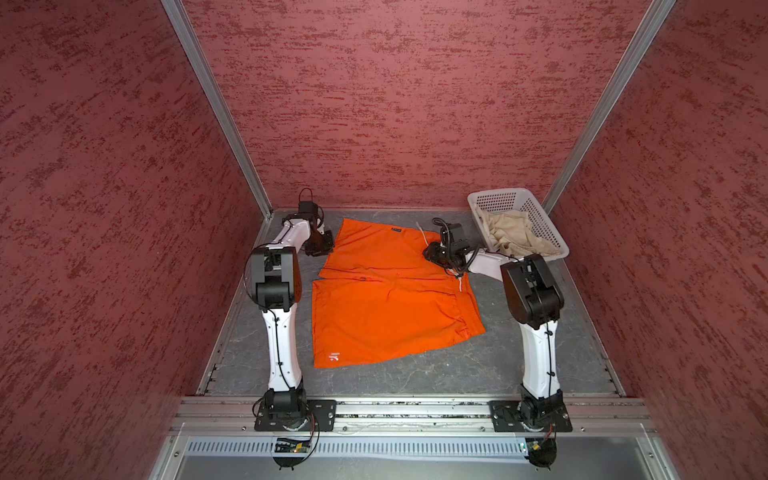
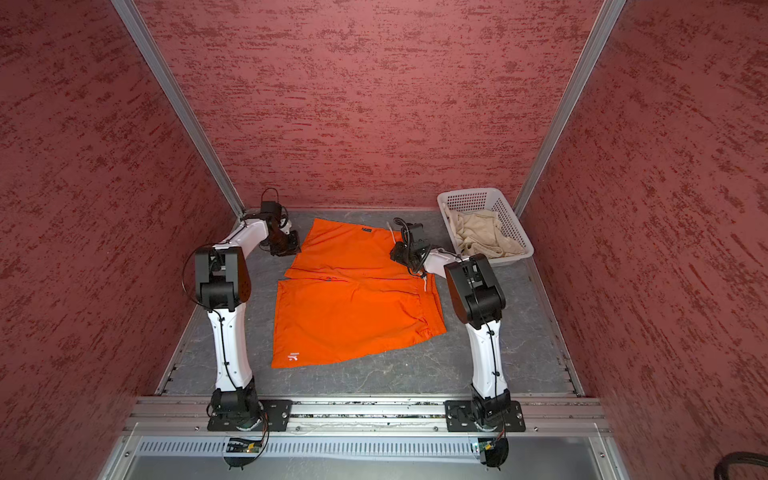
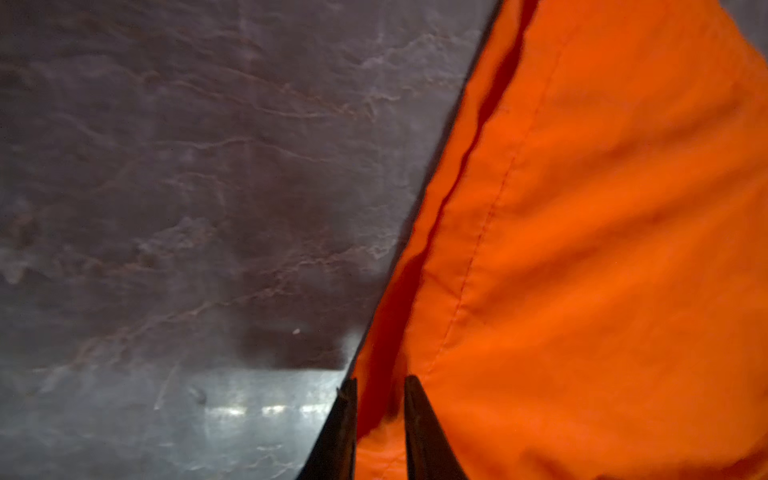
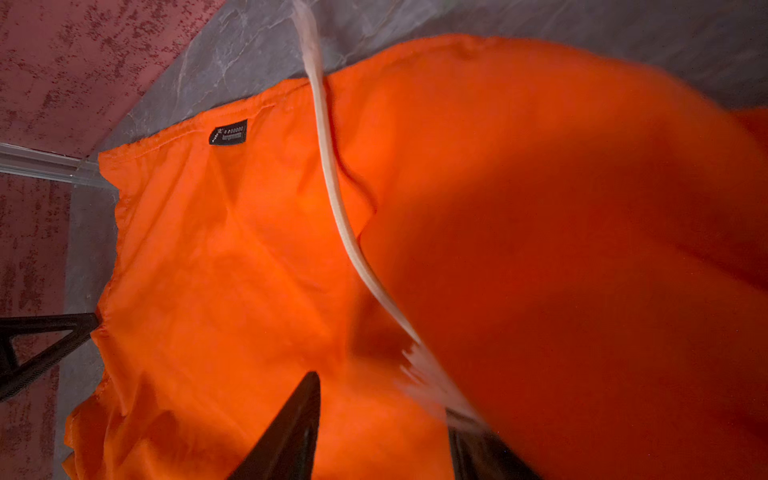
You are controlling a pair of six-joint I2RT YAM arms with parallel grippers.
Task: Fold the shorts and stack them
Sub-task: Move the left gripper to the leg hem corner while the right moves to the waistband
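Your left gripper [image 3: 381,380] stands slightly open astride the far leg hem of the orange shorts [image 1: 390,307]. Your right gripper [image 4: 386,399] sits half open over the waistband by the white drawstring [image 4: 332,174] — whether it pinches cloth I cannot tell. Both sit at the far edge, probably to fold it toward you across the shorts spread flat on the table [image 1: 415,374], while the beige shorts [image 1: 515,237] lie crumpled in the white perforated basket [image 1: 498,199] — far right corner.

The right gripper [image 4: 382,440] has its fingers apart, with the orange shorts [image 4: 249,270] spread between and ahead of them and the cloth bulging up, blurred, by one finger. A white drawstring [image 4: 332,183] runs from that finger away across the waistband, past a small black label [image 4: 227,133], onto the grey surface [image 4: 232,54] beyond.
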